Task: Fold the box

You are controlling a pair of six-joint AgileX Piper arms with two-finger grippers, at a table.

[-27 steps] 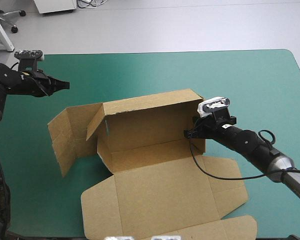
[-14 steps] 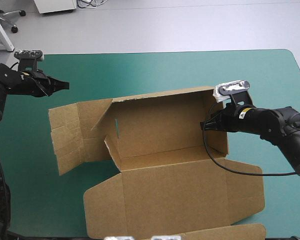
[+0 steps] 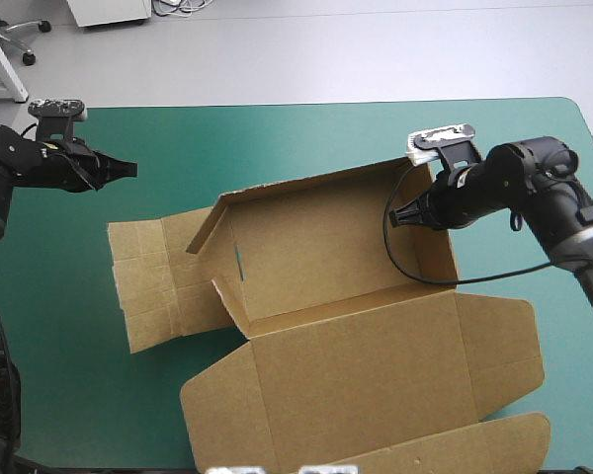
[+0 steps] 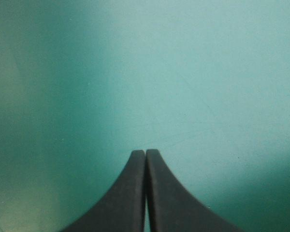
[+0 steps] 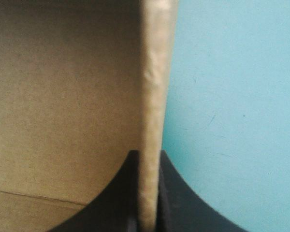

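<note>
There is one brown box (image 3: 326, 257) on the teal-green cover (image 3: 306, 128), and two grippers, each with two black fingers. The box is a single cut sheet, partly raised, lying across the middle of the table and reaching toward its near edge. Its long far wall stands up, a short wall stands at each end, and the broad lid panel (image 3: 376, 380) lies flat on the near side of the box with a narrow tuck flap along its outer edge. One creased side panel (image 3: 163, 281) sticks out above the cover at the box's left end. The right arm comes in from the right side of the box with its elbow bent and its wrist turned back toward the box. The right gripper (image 3: 399, 216) sits at the top of the right end wall. In the right wrist view its fingers are nearly closed, one on each face of the wall's edge (image 5: 154, 96), pinching the board, with the box's inside on one side and bare cover on the other. The left arm is held with its gripper tilted steeply down, well apart from the box's far left corner. The left gripper (image 3: 127, 169) points toward the box's side of the table, its fingers pressed together in one arch with only cover ahead of them.
</note>
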